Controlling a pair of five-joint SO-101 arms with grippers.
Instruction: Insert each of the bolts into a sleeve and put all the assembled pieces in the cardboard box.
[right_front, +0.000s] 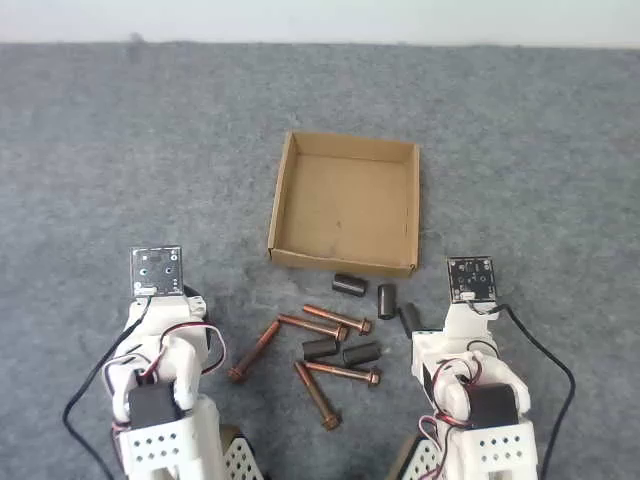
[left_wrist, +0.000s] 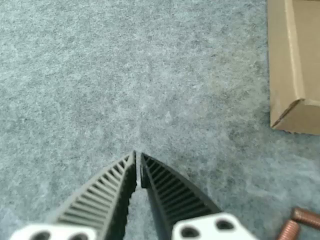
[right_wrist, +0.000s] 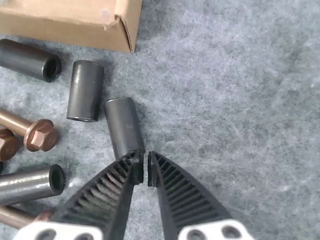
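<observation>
- Left gripper (left_wrist: 138, 160) is held closed and empty over the grey felt mat (right_front: 120, 150), seemingly parked.
- Right gripper (right_wrist: 146, 165), closed on nothing, is poised by a dark cylindrical metal sleeve (right_wrist: 124, 127), likely the first pick.
- Five copper hex bolts (right_front: 341, 372) and five sleeves are counted loose just outside the shallow brown cardboard box (right_front: 340, 262).

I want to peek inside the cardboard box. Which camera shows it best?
The high view: it looks down into the whole cardboard box, floor and four walls. The left wrist view catches one corner, the right wrist view a strip of outer wall.
</observation>
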